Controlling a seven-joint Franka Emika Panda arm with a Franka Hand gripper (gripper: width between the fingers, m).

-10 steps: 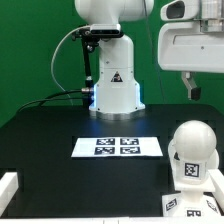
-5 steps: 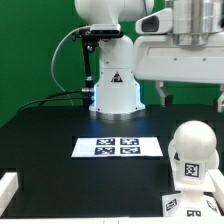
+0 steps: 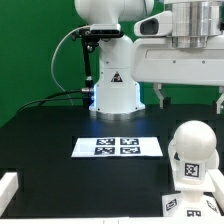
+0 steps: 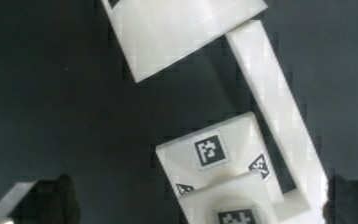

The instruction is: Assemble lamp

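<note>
Your arm (image 3: pixel 108 75) rises from its base at the back and carries the wrist (image 3: pixel 185 50) high, pointing downward, while your gripper (image 4: pixel 197 198) stands spread wide, dark fingers (image 4: pixel 44 196) far apart on either side, clasping nothing.

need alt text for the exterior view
A white robot arm rises at the rear of a black table against a green backdrop, part of it filling the exterior view's upper right. The flat white marker board lies mid-table; a white round-headed plastic lamp bulb with black-and-white tags stands at the view's lower right.
</note>
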